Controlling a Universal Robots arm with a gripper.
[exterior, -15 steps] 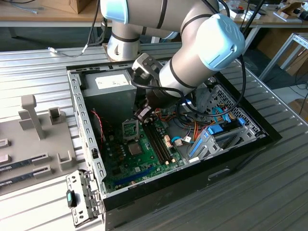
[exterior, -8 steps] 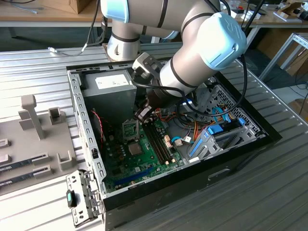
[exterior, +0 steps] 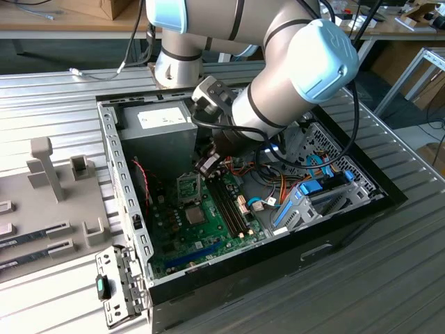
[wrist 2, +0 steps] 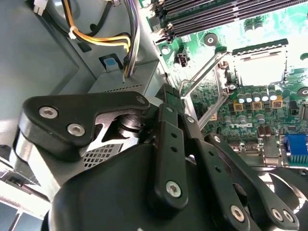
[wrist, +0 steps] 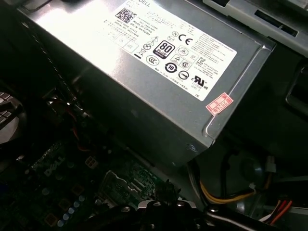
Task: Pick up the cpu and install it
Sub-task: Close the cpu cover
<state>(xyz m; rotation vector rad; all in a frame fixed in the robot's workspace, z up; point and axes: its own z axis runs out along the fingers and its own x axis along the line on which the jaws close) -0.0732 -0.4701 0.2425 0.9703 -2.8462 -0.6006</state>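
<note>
The gripper (exterior: 206, 165) hangs low inside the open computer case (exterior: 348, 223), close over the green board (exterior: 182, 233). It is clenched shut; nothing shows plainly in its grasp.

In the second wrist view, a little way ahead of the gripper's tip (wrist 2: 167, 91), sits the socket (wrist 2: 259, 47) with its frame open and its wire lever (wrist 2: 199, 72) raised. Inside the frame lies a pale silver-grey square, which I take to be the cpu (wrist 2: 260, 66), flat and level in its seat, though I would not swear it is the chip and not the bare socket bed. It is near the gripper but apart from it, not touching. The memory slots (wrist 2: 226, 14) run just beyond it, and the big grey power supply (wrist: 144, 72) stands behind the gripper.

As I judge it, the chip is very light, thin and stiff. Its metal top looks smooth and likely slippery, and the underside and the socket's contacts are easily damaged. It should be held by two opposite edges, kept level, with a gentle squeeze and no sliding or pressing.
</note>
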